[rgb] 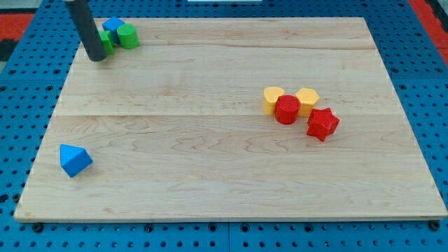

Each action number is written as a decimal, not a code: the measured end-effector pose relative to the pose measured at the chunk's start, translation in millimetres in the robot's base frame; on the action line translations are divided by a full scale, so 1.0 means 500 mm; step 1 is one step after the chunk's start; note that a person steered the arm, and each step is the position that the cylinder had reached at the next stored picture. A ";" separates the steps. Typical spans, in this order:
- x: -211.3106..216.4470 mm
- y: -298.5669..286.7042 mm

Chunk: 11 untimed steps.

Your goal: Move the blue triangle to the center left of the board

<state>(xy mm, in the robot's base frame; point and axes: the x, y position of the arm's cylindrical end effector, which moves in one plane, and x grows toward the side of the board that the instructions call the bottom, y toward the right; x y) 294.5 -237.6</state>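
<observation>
The blue triangle [75,160] lies near the view's bottom left corner of the wooden board [210,140]. My tip [96,58] rests on the board at the view's top left, far above the blue triangle. It stands just left of a green block [106,42], which is partly hidden behind the rod.
A blue block [113,26] and a green cylinder [128,36] cluster beside my tip at the top left. At the view's right sit two yellow blocks [273,99] [307,98], a red cylinder [287,110] and a red star [322,124]. Blue pegboard surrounds the board.
</observation>
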 end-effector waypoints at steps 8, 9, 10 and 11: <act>0.502 -0.015; 0.427 -0.036; 0.353 -0.030; 0.270 -0.030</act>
